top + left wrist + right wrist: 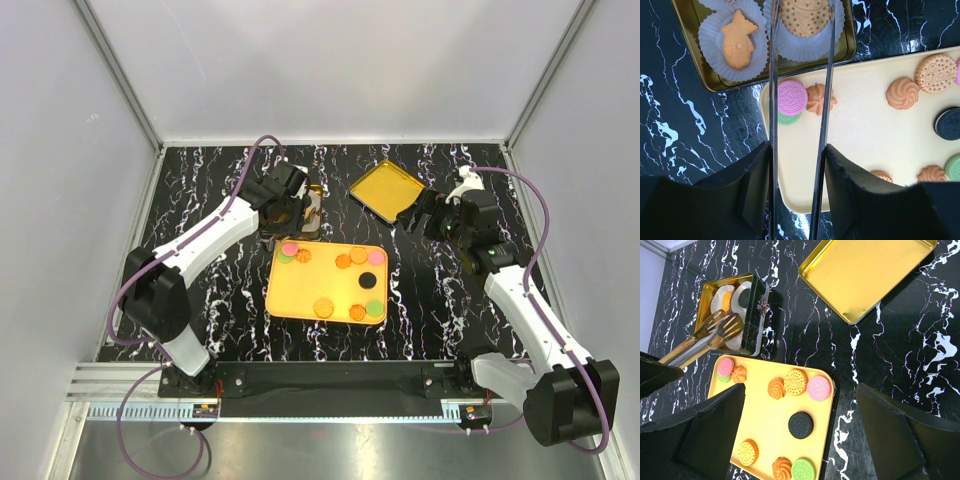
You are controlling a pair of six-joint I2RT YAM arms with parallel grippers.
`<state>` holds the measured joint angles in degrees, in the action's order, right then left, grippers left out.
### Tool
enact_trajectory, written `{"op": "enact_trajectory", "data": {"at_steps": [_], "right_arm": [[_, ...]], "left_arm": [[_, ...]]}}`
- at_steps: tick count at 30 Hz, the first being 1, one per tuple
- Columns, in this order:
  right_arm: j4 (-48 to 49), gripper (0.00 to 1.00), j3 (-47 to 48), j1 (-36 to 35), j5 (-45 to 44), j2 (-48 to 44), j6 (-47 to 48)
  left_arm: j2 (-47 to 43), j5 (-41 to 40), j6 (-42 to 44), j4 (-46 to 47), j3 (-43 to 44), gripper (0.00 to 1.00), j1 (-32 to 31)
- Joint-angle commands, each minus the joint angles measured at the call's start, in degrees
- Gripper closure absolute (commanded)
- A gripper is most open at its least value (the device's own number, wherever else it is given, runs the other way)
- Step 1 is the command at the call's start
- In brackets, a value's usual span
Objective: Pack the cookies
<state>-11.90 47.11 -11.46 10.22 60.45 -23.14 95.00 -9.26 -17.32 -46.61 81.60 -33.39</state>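
Several cookies lie on a yellow tray (300, 298): a pink one (792, 97) on a green one, an orange swirl (820, 98), a black one (801, 425), a green one (803, 471). My left gripper (797, 165) holds metal tongs (774, 100). The tong arms reach over the open tin (849, 47) and straddle a round tan biscuit (805, 17) in a paper cup. A fish-shaped biscuit (737, 40) sits in the cup beside it. My right gripper (801, 390) is open and empty, above the table right of the tray.
The tin (312, 212) stands just behind the tray's far left corner. Its gold lid (387, 188) lies upside down at the back, close to the right gripper (425, 215). The table is black marble with white walls around.
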Motion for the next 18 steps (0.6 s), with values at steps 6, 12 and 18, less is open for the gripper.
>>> {"op": "enact_trajectory", "data": {"at_steps": [6,12,18], "right_arm": [[0.91,0.00,0.44,0.04,1.12,-0.50,0.81],[0.83,0.00,0.44,0.04,1.21,-0.42,0.90],[1.18,0.00,0.44,0.04,1.47,0.02,0.64]], "left_arm": [[-2.89,0.82,0.71,2.23,-0.57,0.49,0.34],[-6.13,0.82,0.45,2.49,-1.01,0.50,0.34],[-11.32,-1.55,-0.25,0.64,2.86,0.51,2.09]]}}
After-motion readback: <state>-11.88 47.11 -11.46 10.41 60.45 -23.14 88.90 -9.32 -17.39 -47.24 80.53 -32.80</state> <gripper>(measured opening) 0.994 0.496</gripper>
